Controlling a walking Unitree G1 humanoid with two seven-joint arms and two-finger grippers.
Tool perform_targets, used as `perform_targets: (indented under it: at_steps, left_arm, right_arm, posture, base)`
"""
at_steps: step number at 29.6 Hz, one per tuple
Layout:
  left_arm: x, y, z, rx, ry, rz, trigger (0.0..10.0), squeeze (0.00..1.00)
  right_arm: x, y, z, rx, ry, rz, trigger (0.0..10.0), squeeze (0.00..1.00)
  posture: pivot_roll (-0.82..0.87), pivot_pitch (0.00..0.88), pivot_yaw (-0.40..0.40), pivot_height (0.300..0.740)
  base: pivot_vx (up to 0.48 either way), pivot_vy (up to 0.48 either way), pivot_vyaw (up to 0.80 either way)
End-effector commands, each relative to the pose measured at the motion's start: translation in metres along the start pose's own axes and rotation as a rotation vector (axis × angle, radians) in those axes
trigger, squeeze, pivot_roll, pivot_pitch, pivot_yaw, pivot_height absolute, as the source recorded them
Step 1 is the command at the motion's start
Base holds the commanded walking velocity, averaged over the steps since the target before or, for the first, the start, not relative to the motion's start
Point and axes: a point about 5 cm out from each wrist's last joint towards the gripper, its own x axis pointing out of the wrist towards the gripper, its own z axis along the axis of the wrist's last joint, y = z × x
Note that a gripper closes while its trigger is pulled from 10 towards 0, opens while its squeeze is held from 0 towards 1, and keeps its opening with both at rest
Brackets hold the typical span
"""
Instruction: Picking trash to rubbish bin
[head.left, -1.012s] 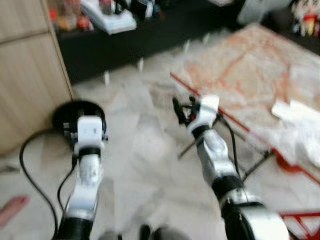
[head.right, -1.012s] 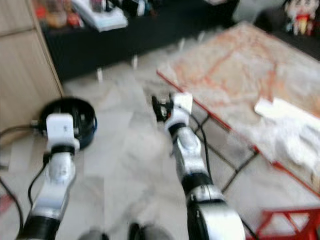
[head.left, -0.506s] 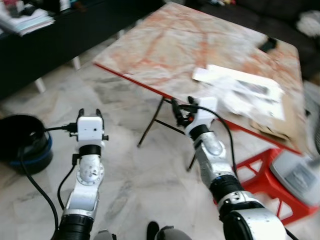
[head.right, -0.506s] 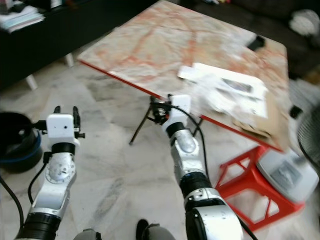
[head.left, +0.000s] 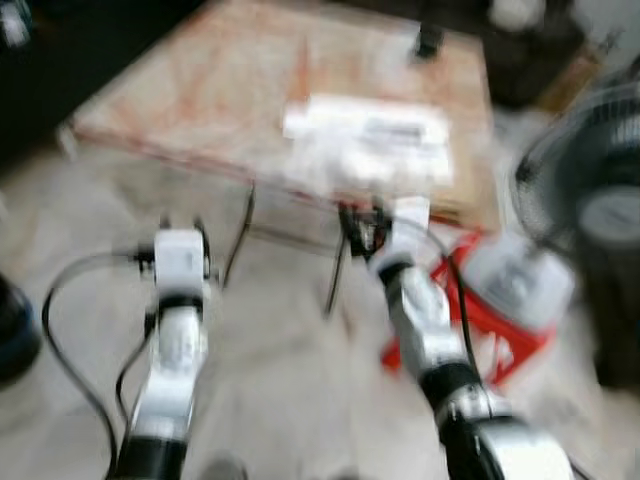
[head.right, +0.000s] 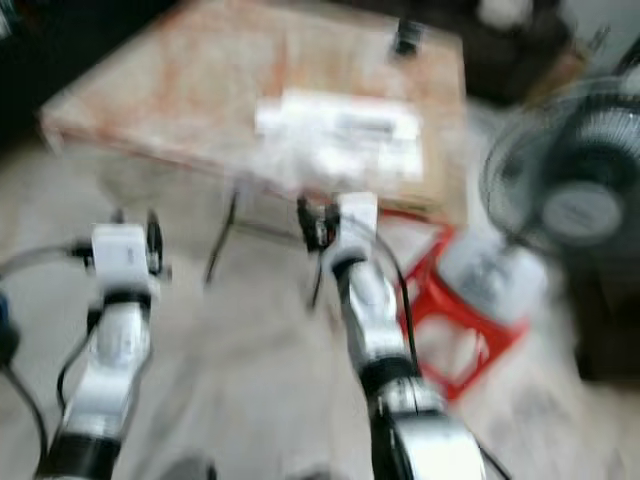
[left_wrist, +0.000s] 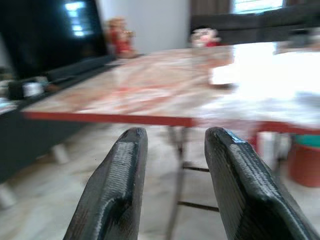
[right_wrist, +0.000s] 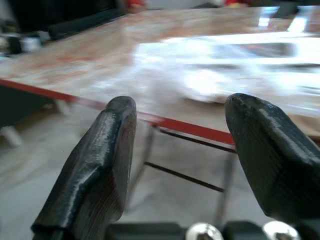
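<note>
Camera swung since half-second ago: table (head.left: 200, 110) now ahead, fan (head.right: 575, 195) in view. Right gripper (right_wrist: 182, 165) spread wide, empty, short of table edge; left gripper (left_wrist: 175, 175) also parted, empty. Risk: motion blur spoiling aim at trash (head.left: 365, 140), white crumpled wrapping at the table's near edge.

A marble-patterned worktop (head.left: 200, 90) with a red edge stands at twelve o'clock. A red stool (head.left: 480, 320) sits at four o'clock, a standing fan (head.right: 570, 200) at two o'clock.
</note>
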Motion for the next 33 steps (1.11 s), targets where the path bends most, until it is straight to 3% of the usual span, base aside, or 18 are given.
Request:
perform_targets:
  at_steps: [1, 6, 13, 21, 33]
  left_arm:
    - [-0.002, -0.006, -0.002, 0.003, 0.021, -0.037, 10.0, 0.0]
    - [-0.003, -0.011, -0.005, -0.055, 0.053, -0.066, 10.0, 0.0]
    - [-0.004, -0.016, -0.002, -0.069, 0.046, -0.087, 10.0, 0.0]
    - [-0.001, -0.007, 0.0, -0.063, 0.043, -0.02, 10.0, 0.0]
    - [-0.001, -0.006, 0.003, -0.059, 0.03, -0.013, 10.0, 0.0]
  right_arm:
    - [-0.002, 0.0, -0.002, 0.012, 0.004, -0.007, 10.0, 0.0]
    - [-0.002, 0.0, -0.002, 0.021, -0.004, -0.008, 10.0, 0.0]
    - [-0.003, 0.001, -0.002, 0.028, -0.005, -0.004, 10.0, 0.0]
    - [-0.002, 0.001, -0.001, 0.024, -0.012, -0.001, 10.0, 0.0]
    - [-0.001, 0.004, -0.001, 0.02, -0.004, 0.01, 10.0, 0.0]
  posture:
    - [0.1, 0.195, -0.147, 0.74]
    - [0.09, 0.198, -0.146, 0.74]
    - [0.09, 0.201, -0.145, 0.74]
    - [0.09, 0.203, -0.146, 0.74]
    - [0.1, 0.201, -0.149, 0.74]
  base:
    - [0.0, 0.0, -0.8]
    - [0.0, 0.0, -0.32]
    - [0.0, 0.0, 0.0]
    - [0.0, 0.0, 0.0]
    - [0.299, 0.0, 0.0]
